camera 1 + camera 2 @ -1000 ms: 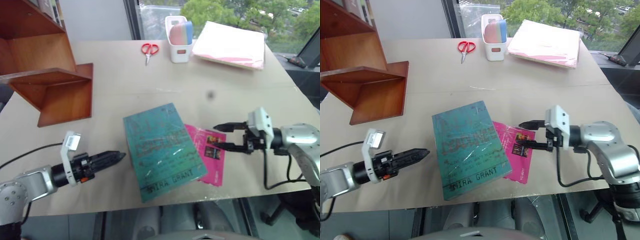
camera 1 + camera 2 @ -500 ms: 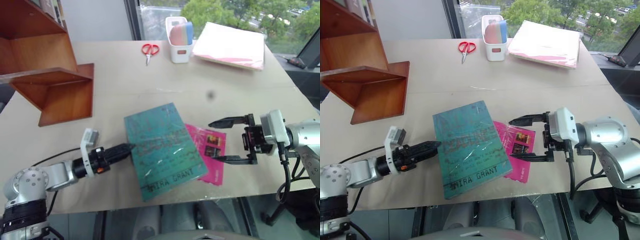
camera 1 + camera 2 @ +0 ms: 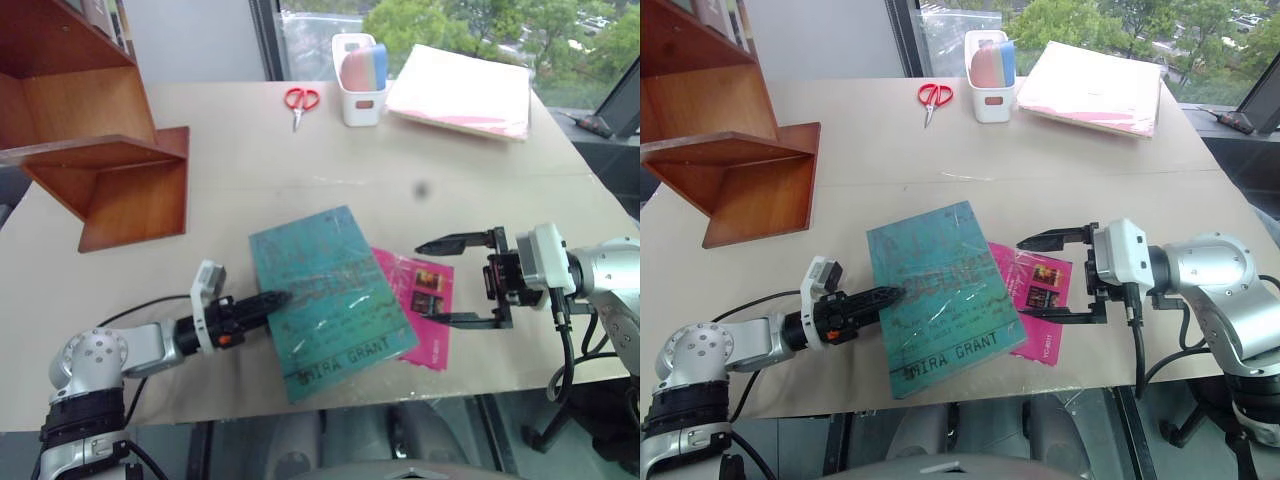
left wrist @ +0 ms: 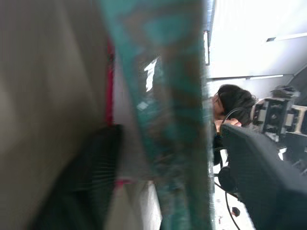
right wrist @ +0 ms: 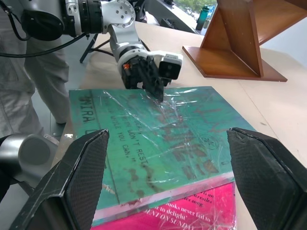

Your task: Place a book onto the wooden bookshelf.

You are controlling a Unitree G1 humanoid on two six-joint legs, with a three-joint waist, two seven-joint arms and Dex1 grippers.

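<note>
The book (image 3: 330, 300) (lower centre) is straddled at its edge by the left gripper (image 3: 272, 299); whether it is clenched cannot be told. The right gripper (image 3: 440, 281) is spread, empty.

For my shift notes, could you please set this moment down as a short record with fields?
book: teal book lies flat near the table's front edge, partly on a pink book
left end effector: left end effector at the teal book's left edge, one finger above the cover and one below
right end effector: right end effector open, over the pink book
bookshelf: wooden bookshelf at the table's back left, apart from the books
background: red scissors, white holder, pink folder
</note>
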